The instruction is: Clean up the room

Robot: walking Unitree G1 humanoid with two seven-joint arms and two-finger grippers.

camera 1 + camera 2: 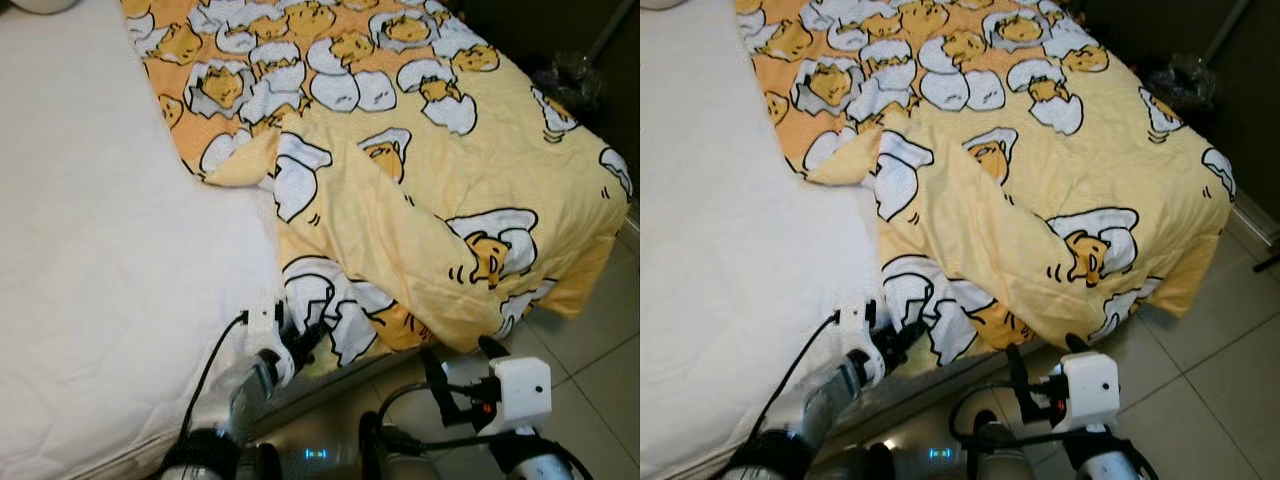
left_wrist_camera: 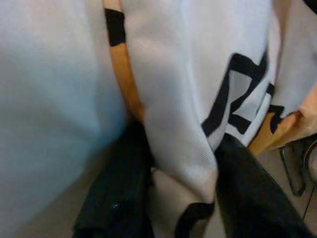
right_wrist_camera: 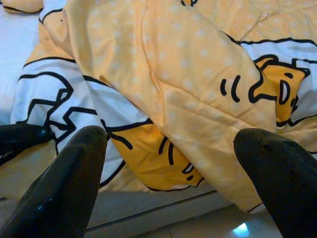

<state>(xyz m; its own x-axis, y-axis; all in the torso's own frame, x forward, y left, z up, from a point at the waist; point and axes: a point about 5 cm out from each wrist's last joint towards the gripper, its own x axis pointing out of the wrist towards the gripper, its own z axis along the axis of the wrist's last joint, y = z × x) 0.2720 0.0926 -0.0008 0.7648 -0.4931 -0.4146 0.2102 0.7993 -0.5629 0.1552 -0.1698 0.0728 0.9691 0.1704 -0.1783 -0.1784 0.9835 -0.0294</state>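
My left gripper clenched on blanket edge at mattress side; right gripper released, near blanket's hanging corner.

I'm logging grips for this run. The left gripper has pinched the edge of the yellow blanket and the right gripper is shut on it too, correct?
Not quite. The left gripper does have a fold of the yellow blanket between its fingers, but the right gripper is open. The right wrist view shows its fingers spread wide, short of the blanket's hanging edge at the bed's side.

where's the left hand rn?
Left hand is at the bed's near edge, shut on the yellow egg-print quilt beside the white mattress.
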